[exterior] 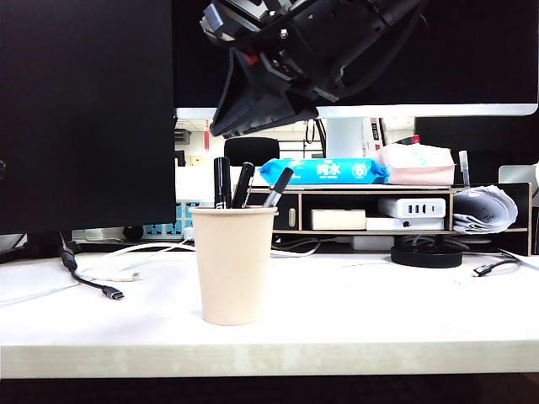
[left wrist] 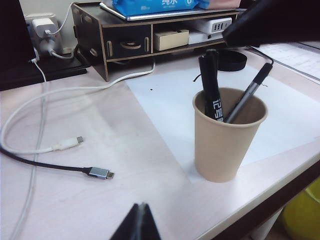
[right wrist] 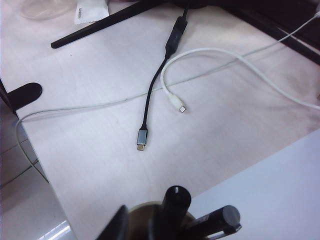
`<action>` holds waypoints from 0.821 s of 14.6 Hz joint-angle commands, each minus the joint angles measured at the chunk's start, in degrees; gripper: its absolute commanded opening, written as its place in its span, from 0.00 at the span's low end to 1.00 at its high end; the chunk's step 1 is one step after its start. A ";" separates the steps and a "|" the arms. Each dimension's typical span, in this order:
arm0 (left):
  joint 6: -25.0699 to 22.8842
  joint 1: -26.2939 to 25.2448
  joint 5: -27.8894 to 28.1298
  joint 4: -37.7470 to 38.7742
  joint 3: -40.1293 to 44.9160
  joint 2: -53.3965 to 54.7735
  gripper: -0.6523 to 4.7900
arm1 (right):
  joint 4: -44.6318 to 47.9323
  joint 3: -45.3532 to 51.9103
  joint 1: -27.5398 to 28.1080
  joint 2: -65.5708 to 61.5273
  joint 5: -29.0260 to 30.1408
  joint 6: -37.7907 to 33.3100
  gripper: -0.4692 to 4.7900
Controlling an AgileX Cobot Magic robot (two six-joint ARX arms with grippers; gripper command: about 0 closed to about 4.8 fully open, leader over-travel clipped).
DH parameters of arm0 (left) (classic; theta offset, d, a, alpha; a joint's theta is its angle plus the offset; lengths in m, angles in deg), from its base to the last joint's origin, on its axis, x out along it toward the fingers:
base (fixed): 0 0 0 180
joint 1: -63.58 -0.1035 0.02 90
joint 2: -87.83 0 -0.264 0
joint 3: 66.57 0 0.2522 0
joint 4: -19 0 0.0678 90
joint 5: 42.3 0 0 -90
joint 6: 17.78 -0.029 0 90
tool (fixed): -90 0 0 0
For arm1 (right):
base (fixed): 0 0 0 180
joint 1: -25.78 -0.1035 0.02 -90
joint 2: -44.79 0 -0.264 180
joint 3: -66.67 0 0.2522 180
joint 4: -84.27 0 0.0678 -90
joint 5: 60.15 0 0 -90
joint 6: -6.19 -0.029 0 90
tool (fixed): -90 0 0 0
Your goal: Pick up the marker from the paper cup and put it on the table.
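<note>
The marker (exterior: 222, 182) stands upright in the paper cup (exterior: 233, 265) on the worktop (exterior: 379, 303), beside two slimmer pens (exterior: 278, 187). The right end effector (right wrist: 142, 220) hangs directly above its cap, fingers slightly parted, empty. The left end effector (left wrist: 140, 222) waits well apart, fingers together.

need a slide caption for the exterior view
Right pincer hangs above a paper cup holding the marker and two slimmer pens on the table.

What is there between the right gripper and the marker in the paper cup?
Nothing: in the exterior view, only open air separates the right gripper from the marker standing in the paper cup.
</note>
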 commanded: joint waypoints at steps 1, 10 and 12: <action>-0.22 -0.07 -0.22 -0.31 0.02 0.00 0.11 | 0.59 -0.37 -0.04 0.15 -0.57 0.13 0.25; -0.22 -0.07 -0.22 -0.28 0.02 0.00 0.11 | 1.42 -0.46 -0.04 -1.95 -4.90 0.07 0.42; -0.22 -0.07 -0.22 -0.31 0.02 0.00 0.11 | 1.70 -0.46 -0.07 -1.99 -5.05 -0.15 0.43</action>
